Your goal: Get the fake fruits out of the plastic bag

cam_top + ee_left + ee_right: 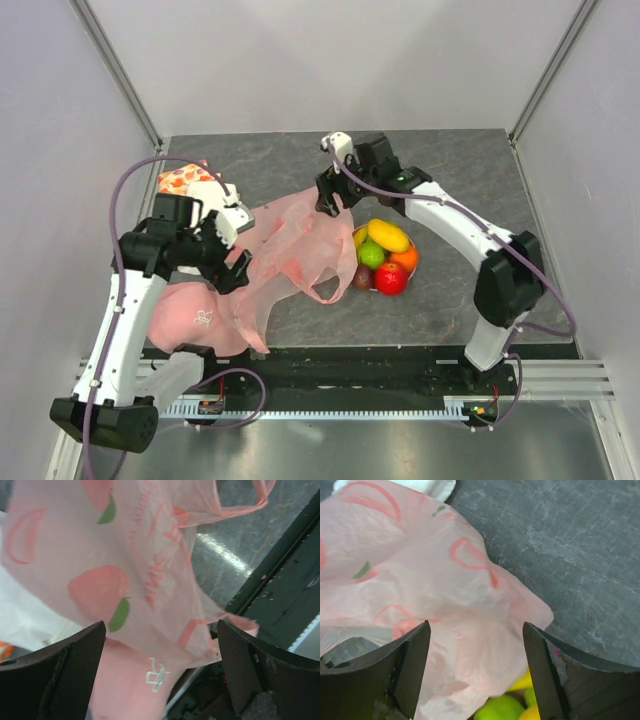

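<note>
The plastic bag (290,255) lies crumpled and stretched across the middle of the table, one handle loop trailing toward the fake fruits (385,258). These sit in a heap outside the bag: yellow mango (388,235), green apple (371,254), orange (405,259), red apple (390,278), dark plum (362,279). My left gripper (236,268) is open over the bag's left part. In the left wrist view the gripper (161,625) frames the printed bag (125,555) without touching it. My right gripper (329,198) is open above the bag's far corner (470,610), with green and yellow fruit (502,709) just past the bag's edge.
A pink cloth with a white logo (195,315) lies under the bag near the front left edge (130,680). A fruit-printed cloth (180,180) and something white (215,195) sit at the back left. Black rails run along the table's near edge (290,590).
</note>
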Available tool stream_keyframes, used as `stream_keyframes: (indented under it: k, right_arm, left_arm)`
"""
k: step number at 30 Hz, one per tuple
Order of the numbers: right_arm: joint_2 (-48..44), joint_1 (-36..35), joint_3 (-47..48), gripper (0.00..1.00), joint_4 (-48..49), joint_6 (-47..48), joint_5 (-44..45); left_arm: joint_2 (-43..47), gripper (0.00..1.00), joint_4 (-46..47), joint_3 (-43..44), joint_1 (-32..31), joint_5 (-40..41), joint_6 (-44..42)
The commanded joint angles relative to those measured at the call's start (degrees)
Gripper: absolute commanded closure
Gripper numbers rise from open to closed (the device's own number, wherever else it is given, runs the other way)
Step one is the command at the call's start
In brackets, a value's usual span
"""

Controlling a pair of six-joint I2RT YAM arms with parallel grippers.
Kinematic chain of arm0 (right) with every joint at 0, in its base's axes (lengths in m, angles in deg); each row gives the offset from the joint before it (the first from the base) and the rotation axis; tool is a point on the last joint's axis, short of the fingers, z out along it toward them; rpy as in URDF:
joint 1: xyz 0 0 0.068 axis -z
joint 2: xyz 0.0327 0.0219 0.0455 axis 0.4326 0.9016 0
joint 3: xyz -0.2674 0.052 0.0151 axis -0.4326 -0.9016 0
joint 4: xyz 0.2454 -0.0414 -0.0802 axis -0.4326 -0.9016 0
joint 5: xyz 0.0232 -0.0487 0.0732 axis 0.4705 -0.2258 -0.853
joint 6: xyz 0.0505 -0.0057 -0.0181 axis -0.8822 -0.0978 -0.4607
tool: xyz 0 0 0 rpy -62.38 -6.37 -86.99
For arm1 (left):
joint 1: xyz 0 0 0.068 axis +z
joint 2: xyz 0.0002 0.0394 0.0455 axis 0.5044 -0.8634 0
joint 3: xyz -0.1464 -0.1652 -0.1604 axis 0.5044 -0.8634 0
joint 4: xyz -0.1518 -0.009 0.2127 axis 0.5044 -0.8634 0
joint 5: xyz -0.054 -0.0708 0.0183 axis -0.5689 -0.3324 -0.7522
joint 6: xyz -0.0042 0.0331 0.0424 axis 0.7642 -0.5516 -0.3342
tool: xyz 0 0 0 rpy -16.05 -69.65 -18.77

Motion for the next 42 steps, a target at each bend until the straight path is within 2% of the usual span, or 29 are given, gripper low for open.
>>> stream_keyframes:
  k: [1,2,4,5,6,8,11,15,21,29,34,42]
  right_arm:
    - [-14.4,0.0,-1.3,0.18,-1.6,1.5,-1.9]
    - [-15.6,-0.2,-2.2,0.21,-3.1,2.9,-6.7]
    - [-17.4,-3.2,-2.4,0.25,-10.8,8.6,-10.2]
    - [-17.7,-4.9,-2.7,0.28,-14.3,18.1,-11.5]
    - [-17.8,-6.7,-3.2,0.29,-21.5,23.6,-12.9]
    - [-18.6,-12.6,-8.0,0.31,-26.0,35.7,-11.0]
    - [-19.7,-16.9,-16.6,0.27,-24.6,41.9,-7.0]
    - [-16.6,-20.0,-19.3,0.27,-22.7,49.2,-6.0]
    - [-10.2,-22.1,-17.3,0.31,-27.5,52.1,-5.8]
    - [-7.1,-25.7,-20.5,0.37,-14.9,46.1,4.2]
    - [-7.5,-27.8,-18.9,0.44,-14.0,44.1,7.9]
    - [-8.6,-28.5,-20.8,0.46,-11.4,44.3,11.1]
  left_arm:
    - [1.2,0.01,7.4,-3.7,-6.4,6.1,18.3]
    - [1.4,0.01,7.2,-3.8,-6.8,6.9,18.3]
    - [1.8,0.01,7.1,-3.7,-7.4,9.5,18.6]
    - [2.3,0.01,7.5,-3.6,-7.4,13.5,19.1]
    - [2.7,0.01,8.3,-3.8,-7.2,15.7,19.8]
    - [3.6,0.01,11.7,-5.1,-6.6,20.1,22.7]
    - [2.5,0.01,16.4,-6.4,-2.5,19.9,28.1]
    - [-0.9,0.01,19.5,-3.5,2.3,17.2,33.5]
    - [-1.8,0.01,17.6,2.5,2.8,17.8,34.4]
    - [1.7,0.01,14.0,3.0,2.8,16.3,34.9]
    - [2.2,0.01,13.9,3.0,2.8,15.9,35.0]
    - [1.5,0.01,13.9,4.1,2.9,15.6,34.8]
